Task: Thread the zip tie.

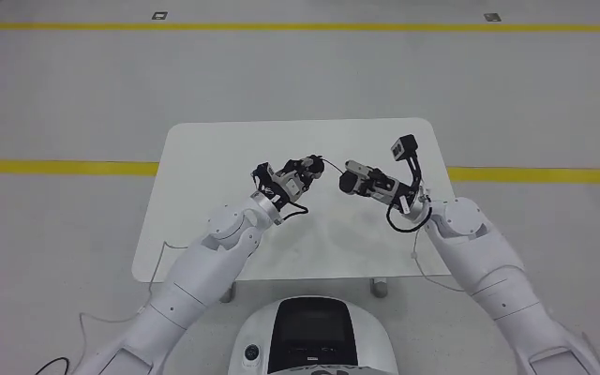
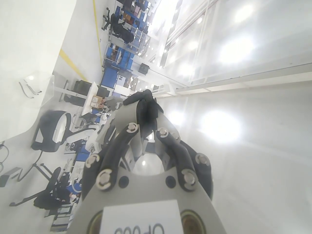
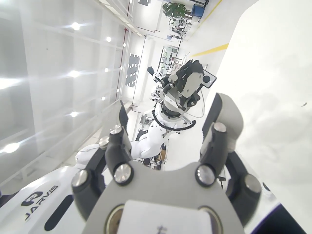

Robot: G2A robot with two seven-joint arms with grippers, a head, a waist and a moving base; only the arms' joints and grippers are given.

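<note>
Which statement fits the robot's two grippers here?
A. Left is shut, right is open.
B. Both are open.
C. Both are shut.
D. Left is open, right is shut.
A: in their own wrist views, the left gripper has its fingertips pressed together, while the right gripper has its fingers standing well apart.

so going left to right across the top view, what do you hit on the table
table left edge → left claw, shut → zip tie, sticking out from it → right claw, open → wrist camera on the right arm → table's right edge
</note>
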